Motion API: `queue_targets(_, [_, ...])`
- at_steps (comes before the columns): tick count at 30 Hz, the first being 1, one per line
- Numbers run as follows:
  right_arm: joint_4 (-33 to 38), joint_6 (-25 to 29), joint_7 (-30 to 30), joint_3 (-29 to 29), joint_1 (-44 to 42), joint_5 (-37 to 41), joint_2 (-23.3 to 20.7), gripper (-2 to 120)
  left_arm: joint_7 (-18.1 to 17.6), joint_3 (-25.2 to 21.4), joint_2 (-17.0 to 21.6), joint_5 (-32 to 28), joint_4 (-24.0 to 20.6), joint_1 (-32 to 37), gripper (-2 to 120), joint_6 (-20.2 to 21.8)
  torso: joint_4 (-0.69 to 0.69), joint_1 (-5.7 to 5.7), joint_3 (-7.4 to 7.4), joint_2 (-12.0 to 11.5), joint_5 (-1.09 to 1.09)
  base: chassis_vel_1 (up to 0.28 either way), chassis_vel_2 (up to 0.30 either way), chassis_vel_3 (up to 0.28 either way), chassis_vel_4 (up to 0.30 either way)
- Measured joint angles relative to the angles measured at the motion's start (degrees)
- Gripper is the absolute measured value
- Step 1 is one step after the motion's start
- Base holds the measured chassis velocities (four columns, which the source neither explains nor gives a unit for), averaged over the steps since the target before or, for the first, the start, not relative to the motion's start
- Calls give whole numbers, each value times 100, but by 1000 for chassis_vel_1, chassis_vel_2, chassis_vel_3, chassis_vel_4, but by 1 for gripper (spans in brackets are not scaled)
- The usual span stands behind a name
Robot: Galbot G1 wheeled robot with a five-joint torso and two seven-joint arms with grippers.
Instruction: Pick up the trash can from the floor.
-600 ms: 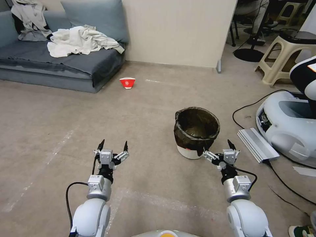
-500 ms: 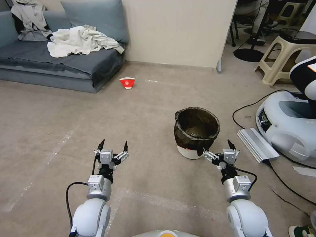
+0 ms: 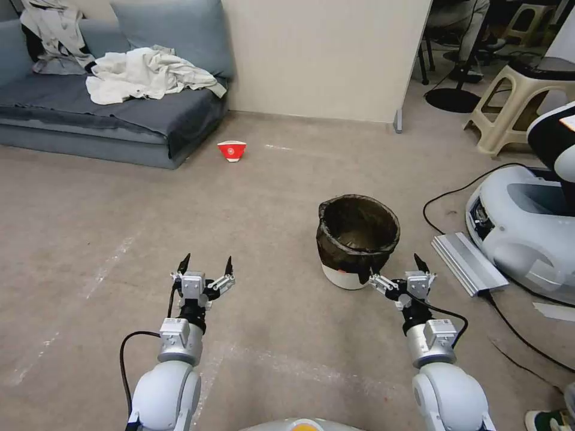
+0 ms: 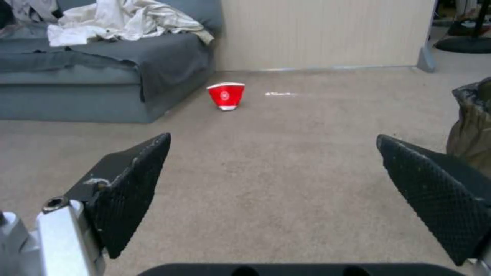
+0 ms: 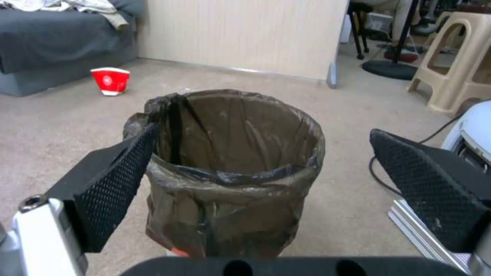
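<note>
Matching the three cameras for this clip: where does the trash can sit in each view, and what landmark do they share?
Head view: the trash can stands on the floor right of centre, just beyond the open right pincer.
Left wrist view: a sliver of its bag at the edge, past one finger.
Right wrist view: centre, between the open fingers.
Shared landmark: the red-and-white paper cup.

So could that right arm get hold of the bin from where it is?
Probably yes. The right gripper is open just short of the trash can, which stands upright on the floor, and nothing lies between them. Its fingers can't span the can, but could pinch the rim.
</note>
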Motion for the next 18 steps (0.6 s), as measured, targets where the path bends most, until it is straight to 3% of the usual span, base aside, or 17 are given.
queue_targets(7, [301,-135,-22,119,-160,99,30,100,-16,-133,60,-333,-484,205,100,353,1,0,-1,0,-2,0,0,0,0])
queue_targets(14, [1318,-628,-75,577,-694,530,135,100,-102,-445,207,-1103,-1435,640,100,1127,0,0,-1,0,1,0,0,0,0])
queue_targets(15, [1631,-778,-90,717,-860,662,168,100,-131,-543,253,-1363,-1744,787,100,1383,-1,0,-1,0,-1,0,0,0,0])
queue_targets(18, [1705,-482,-175,795,-909,899,152,100,-109,-625,336,-1540,-1860,983,100,1159,-2,0,-2,1,2,0,0,0,0])
